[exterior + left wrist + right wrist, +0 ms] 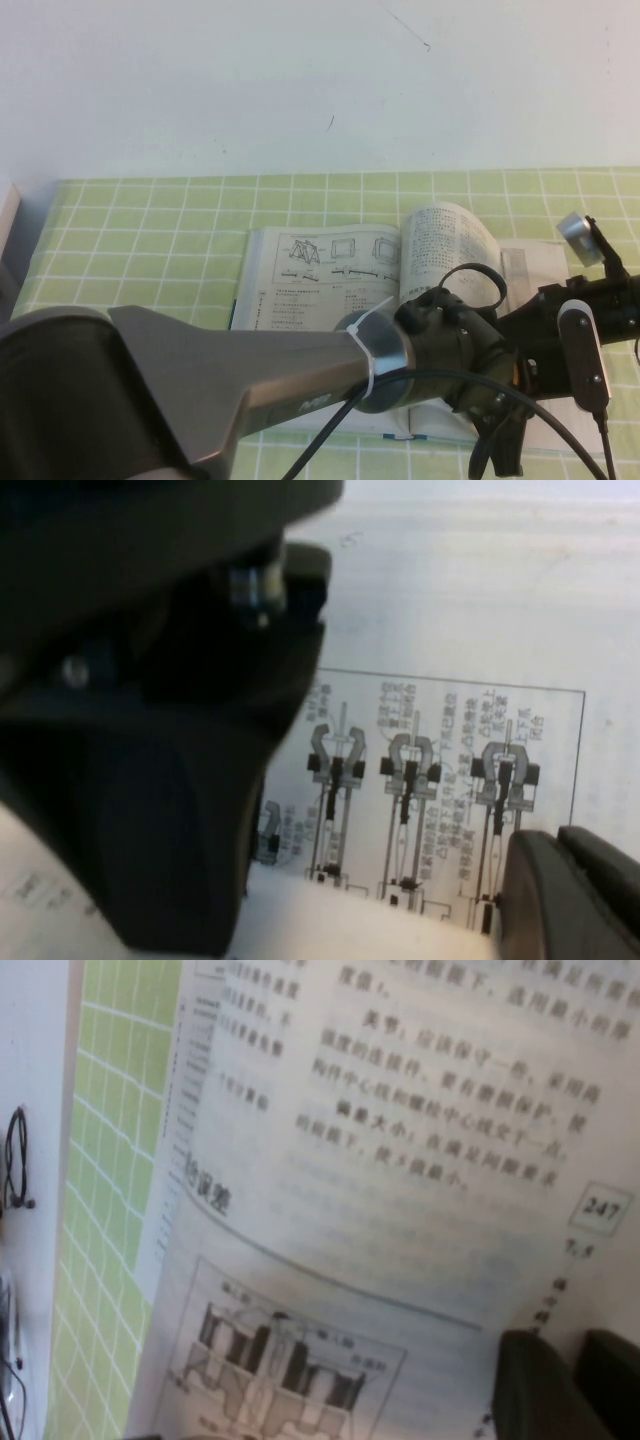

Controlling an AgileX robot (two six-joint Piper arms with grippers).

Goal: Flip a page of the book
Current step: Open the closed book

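Note:
The book (300, 270) lies open on the green checked cloth, its pages showing text and line diagrams. The page (445, 240) on its right half stands up in a curl near the spine; it also shows in the right wrist view (440, 1110), numbered 247. My right gripper (520, 345) reaches in from the right, and its fingers (540, 1390) are closed on that page's lower margin. My left gripper (497, 445) hangs over the book's near right part. Its fingers (545, 900) are together above a flat page of diagrams (420, 770).
The left arm (250, 390) crosses the near half of the table and hides the book's lower part. The right arm's wrist camera (585, 350) sits close beside it. A grey object (578, 228) stands at the far right. A white wall lies behind.

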